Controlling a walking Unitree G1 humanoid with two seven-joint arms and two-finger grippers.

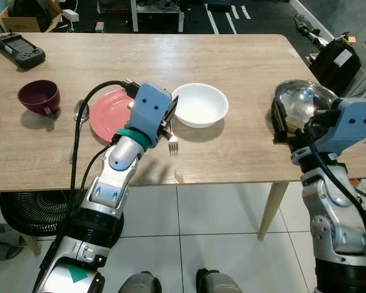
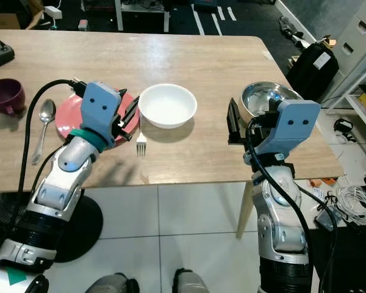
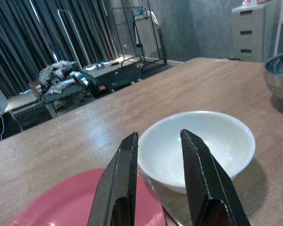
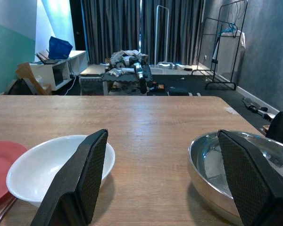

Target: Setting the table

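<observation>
The white bowl (image 1: 199,104) and steel bowl (image 1: 302,99) sit hollow on the table (image 1: 244,61). A silver fork (image 1: 172,145) lies between red plate (image 1: 107,116) and white bowl, under the left gripper (image 3: 158,188), whose fingers are slightly parted, holding nothing. The right gripper (image 4: 165,188) is spread wide, gripping nothing.

Fork (image 1: 172,145): handle partly concealed beneath left gripper (image 1: 169,117); tines visible. Red plate (image 1: 104,113): near edge covered by that wrist. Steel bowl (image 1: 300,101): partly screened by right gripper (image 1: 279,125).

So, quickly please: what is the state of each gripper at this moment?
Left gripper: fingers slightly apart, holding nothing, over the red plate beside the white bowl.
Right gripper: wide open, empty, at the steel bowl.
</observation>
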